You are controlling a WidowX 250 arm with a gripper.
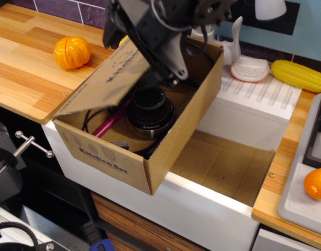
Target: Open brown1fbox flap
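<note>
— Where's the brown1fbox (pixel 110 159)?

— In the white sink (pixel 223 209), front corner hanging over the rim, tilted. A pot (pixel 150 112) and a pink utensil (pixel 110 123) show inside.

— And the flap (pixel 105 78)?

— Raised on the far left, resting against my claw (pixel 165 65). Whether my jaws pinch it, I cannot tell.

— The risk?

— If it slips off, it drops shut. Pulling harder could tip the box.

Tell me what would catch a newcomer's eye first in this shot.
The big brown cardboard box sitting in the white sink, with its flap lifted up on the left side. The black gripper is at the flap's raised edge, and a dark pot and a pink utensil show inside. An orange pumpkin-like toy sits on the wooden counter to the left.
</note>
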